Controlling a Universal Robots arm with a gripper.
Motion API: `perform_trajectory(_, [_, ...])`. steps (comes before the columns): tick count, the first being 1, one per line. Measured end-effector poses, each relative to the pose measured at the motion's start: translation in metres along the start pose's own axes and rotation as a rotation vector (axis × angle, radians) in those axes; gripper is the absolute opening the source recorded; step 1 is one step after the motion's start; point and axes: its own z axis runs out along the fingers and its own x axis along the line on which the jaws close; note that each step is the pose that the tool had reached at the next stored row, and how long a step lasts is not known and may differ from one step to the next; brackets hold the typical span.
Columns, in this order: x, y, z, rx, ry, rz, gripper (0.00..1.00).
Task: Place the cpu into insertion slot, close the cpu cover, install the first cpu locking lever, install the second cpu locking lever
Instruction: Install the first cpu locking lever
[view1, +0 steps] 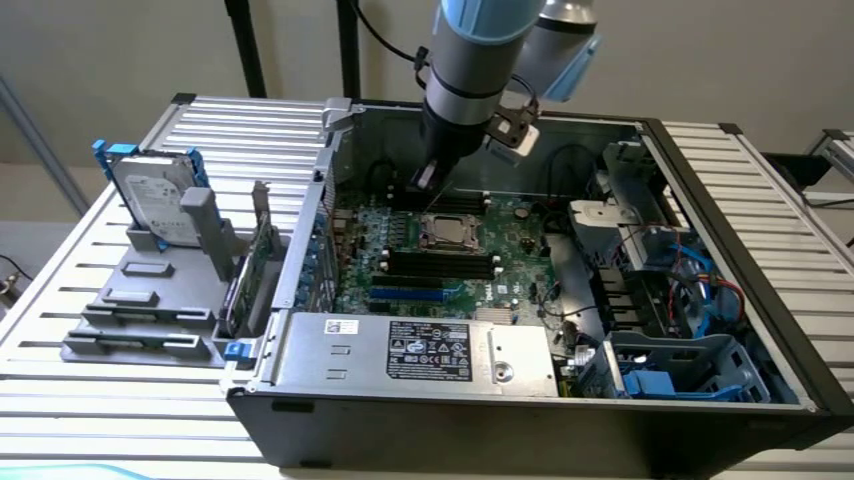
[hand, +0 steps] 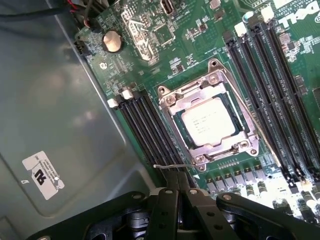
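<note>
The cpu (hand: 207, 122), a pale square chip, lies flat in the insertion slot (view1: 445, 233) on the green motherboard (hand: 190, 40). The silver cpu cover (hand: 173, 101) lies down around it as a frame. My gripper (hand: 177, 176) is shut, its black fingers pressed together just off the socket's edge. A thin wire locking lever (hand: 165, 166) runs right in front of the fingertips; whether they touch it I cannot tell. In the exterior view the gripper (view1: 424, 182) hangs down into the open case just behind the socket.
Long black memory slots (hand: 145, 125) flank the socket on both sides. A grey case wall (hand: 55, 125) stands close by the gripper. A power supply (view1: 414, 350) fills the case front, a drive cage with blue cables (view1: 667, 290) is at the exterior view's right, and a hard drive (view1: 154, 200) stands outside.
</note>
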Motion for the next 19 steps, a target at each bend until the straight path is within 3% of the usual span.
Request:
perform_trajectory(6, [-0.008, -0.0022, 0.0026, 0.0050, 0.0032, 0.000, 0.11])
perform_trajectory(19, [-0.016, -0.0029, 0.0218, 0.0174, 0.0287, -0.002, 0.11])
